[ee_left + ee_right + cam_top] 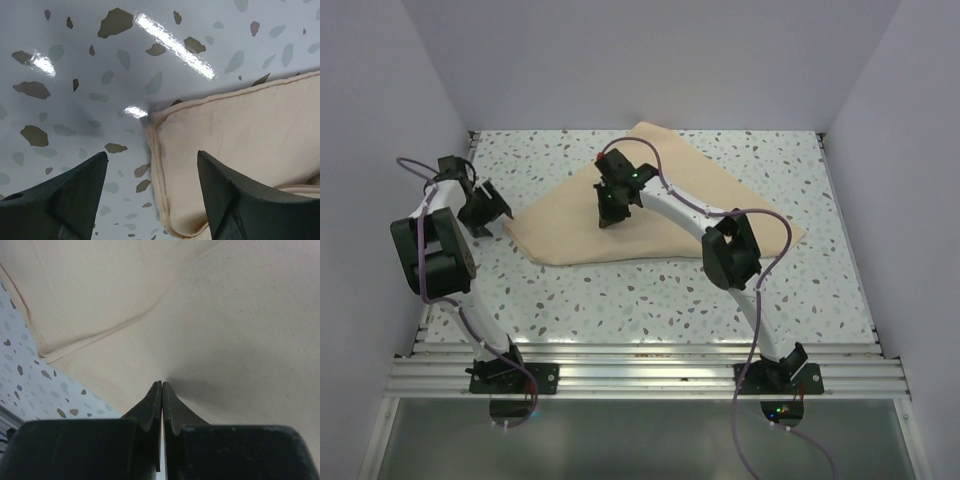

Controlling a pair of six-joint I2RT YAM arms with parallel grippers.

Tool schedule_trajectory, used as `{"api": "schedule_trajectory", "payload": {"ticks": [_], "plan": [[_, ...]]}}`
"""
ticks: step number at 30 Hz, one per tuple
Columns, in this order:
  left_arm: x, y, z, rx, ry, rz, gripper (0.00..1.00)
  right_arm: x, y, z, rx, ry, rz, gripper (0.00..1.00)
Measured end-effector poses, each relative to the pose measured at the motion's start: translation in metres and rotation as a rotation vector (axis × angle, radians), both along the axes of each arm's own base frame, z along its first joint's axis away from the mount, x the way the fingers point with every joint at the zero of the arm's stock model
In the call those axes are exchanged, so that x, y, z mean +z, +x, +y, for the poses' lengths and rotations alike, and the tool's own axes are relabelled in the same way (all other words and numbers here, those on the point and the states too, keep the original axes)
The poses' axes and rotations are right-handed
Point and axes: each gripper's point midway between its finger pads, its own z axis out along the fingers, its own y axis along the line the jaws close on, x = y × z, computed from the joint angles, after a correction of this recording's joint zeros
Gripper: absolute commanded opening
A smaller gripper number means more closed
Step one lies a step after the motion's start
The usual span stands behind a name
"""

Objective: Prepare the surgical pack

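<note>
The speckled table (620,300) carries the big beige cloth (580,235), which lies folded over on itself toward the far side, its left corner pointing at the left arm and its right edge reaching toward the right wall. No tray, scissors, forceps, gauze or packet shows anywhere, so whether they sit under the folds cannot be told. The right gripper (161,385) has its fingers pressed together, tips just above the middle of the cloth, neither pinning the fabric nor pinching any of it. The left gripper (152,157) hangs with its fingers spread apart and nothing between them, just over the cloth's hemmed left corner (152,117), one finger above bare table and the other above fabric. The likely trouble is a pick at that corner: the layers lie flat on a glossy top, so the fingers could close on the upper layer alone, or slide off the hem and catch nothing. If the right tips stay off the cloth while the left pulls, the whole bundle may skid and the fold come undone
</note>
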Motion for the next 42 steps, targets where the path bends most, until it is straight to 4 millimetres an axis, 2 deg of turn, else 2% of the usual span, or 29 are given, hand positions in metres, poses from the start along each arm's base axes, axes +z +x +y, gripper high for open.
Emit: {"api": "schedule_trajectory", "payload": {"ticks": [2, 5, 7, 13, 14, 16, 17, 19, 21, 30, 33, 42], "plan": [[-0.005, 0.003, -0.003, -0.007, -0.019, -0.002, 0.67, -0.003, 0.0, 0.002, -0.003, 0.0, 0.005, 0.0], [-0.015, 0.005, -0.008, -0.017, -0.057, 0.005, 0.61, -0.005, -0.001, 0.004, -0.002, -0.001, 0.008, 0.0], [-0.021, 0.005, -0.013, -0.019, -0.083, 0.011, 0.61, -0.005, -0.001, 0.004, -0.003, 0.0, 0.008, 0.0], [-0.021, 0.011, -0.017, -0.029, -0.111, -0.013, 0.57, -0.005, -0.001, 0.005, -0.003, 0.001, 0.007, 0.0], [-0.021, 0.012, -0.017, -0.03, -0.112, -0.016, 0.47, -0.005, -0.001, 0.005, -0.003, 0.001, 0.008, 0.0], [-0.024, 0.014, -0.018, -0.028, -0.119, -0.019, 0.36, -0.005, -0.002, 0.005, -0.003, 0.001, 0.008, 0.0], [-0.025, 0.015, -0.019, -0.031, -0.127, -0.021, 0.25, -0.005, -0.002, 0.005, -0.004, 0.001, 0.007, 0.0], [-0.027, 0.017, -0.019, -0.032, -0.136, -0.022, 0.17, -0.005, -0.002, 0.006, -0.005, 0.0, 0.006, 0.0], [-0.028, 0.017, -0.02, -0.033, -0.145, -0.025, 0.01, -0.006, -0.004, 0.007, -0.006, -0.001, 0.008, 0.0], [-0.027, 0.014, -0.023, -0.046, -0.152, -0.033, 0.0, -0.027, -0.027, 0.013, 0.005, -0.042, 0.043, 0.0], [-0.021, 0.015, -0.024, -0.049, -0.151, -0.044, 0.0, -0.036, -0.037, 0.016, 0.017, -0.051, 0.056, 0.0], [-0.01, 0.017, -0.032, -0.069, -0.163, -0.066, 0.0, -0.046, -0.053, 0.019, 0.042, -0.073, 0.074, 0.0]]}}
